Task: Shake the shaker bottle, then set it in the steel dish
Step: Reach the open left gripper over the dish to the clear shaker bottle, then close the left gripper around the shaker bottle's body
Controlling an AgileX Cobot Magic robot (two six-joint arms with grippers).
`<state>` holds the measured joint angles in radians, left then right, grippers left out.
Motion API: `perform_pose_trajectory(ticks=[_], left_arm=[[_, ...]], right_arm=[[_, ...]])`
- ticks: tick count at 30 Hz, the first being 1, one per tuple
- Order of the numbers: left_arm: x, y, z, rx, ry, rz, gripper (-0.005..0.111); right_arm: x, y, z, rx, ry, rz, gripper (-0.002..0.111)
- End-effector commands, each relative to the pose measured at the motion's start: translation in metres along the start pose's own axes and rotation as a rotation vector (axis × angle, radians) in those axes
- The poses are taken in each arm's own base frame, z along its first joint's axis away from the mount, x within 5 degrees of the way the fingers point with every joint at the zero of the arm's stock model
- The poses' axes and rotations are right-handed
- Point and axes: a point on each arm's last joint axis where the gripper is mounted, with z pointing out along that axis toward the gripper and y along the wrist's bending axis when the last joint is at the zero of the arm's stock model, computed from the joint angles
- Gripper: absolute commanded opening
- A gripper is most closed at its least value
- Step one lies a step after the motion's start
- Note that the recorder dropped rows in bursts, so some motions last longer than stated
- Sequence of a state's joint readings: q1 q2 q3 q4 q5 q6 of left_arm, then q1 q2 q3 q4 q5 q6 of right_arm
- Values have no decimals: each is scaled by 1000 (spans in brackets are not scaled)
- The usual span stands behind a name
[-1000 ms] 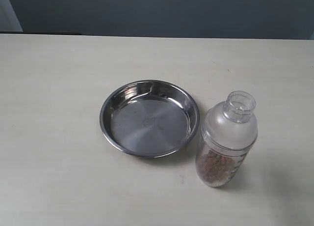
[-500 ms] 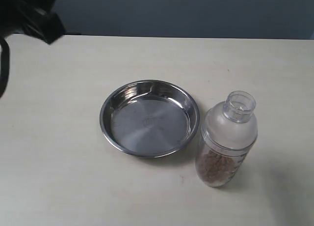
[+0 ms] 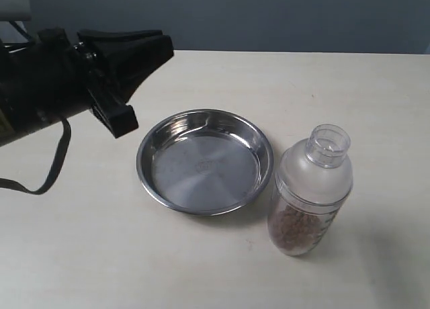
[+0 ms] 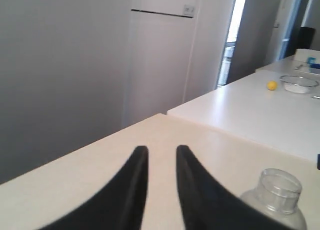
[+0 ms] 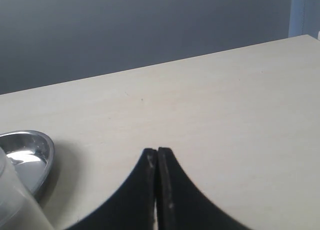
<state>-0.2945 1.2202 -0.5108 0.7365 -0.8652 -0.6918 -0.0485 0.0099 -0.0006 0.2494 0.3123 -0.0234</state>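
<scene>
The shaker bottle [image 3: 310, 195] stands upright on the pale table, clear plastic with brown grains in its lower half. It is just right of the steel dish [image 3: 205, 164], which holds nothing. My left gripper [image 3: 149, 89] hovers open beyond the dish's far left rim, well apart from the bottle. The left wrist view shows its fingers spread [image 4: 162, 149] with only table between them, and the bottle's neck [image 4: 277, 192] off to one side. My right gripper [image 5: 157, 151] is shut on nothing and is out of the exterior view. Its camera catches the dish rim [image 5: 25, 150] and a blurred edge of the bottle [image 5: 12, 200].
The table's far edge [image 3: 269, 52] meets a dark wall. A second white table behind it carries a small yellow ball [image 4: 271, 85] and a bowl [image 4: 298, 83]. A black cable [image 3: 57, 168] hangs under the left arm.
The left arm has come in from the upper left corner and now reaches over the table towards the dish. Bottle and dish have not moved.
</scene>
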Motion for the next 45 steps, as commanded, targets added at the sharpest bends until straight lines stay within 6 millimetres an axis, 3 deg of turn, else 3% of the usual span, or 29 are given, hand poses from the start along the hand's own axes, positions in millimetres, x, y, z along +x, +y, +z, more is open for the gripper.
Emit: perform_pose_trajectory(ticks=[1, 2, 6, 17, 27, 38, 45], left_arm=[[8, -2, 7, 83, -51, 16, 81], [10, -1, 9, 84, -54, 2, 105], [11, -9, 21, 252, -135, -15, 106], [23, -34, 90, 424, -125, -78, 106], [64, -51, 139, 509, -43, -89, 106], [129, -40, 148, 472, 72, -112, 106], [150, -39, 149, 454, 113, -127, 106]], right_arm=[[-1, 0, 0, -3, -12, -3, -1], [-1, 0, 0, -3, -12, -3, -1], [-1, 0, 0, -3, -12, -3, -1], [-1, 0, 0, -3, -12, -3, -1], [-1, 0, 0, -3, -12, -3, -1], [-1, 0, 0, -3, -12, -3, -1], [-1, 0, 0, -3, -12, -3, -1]])
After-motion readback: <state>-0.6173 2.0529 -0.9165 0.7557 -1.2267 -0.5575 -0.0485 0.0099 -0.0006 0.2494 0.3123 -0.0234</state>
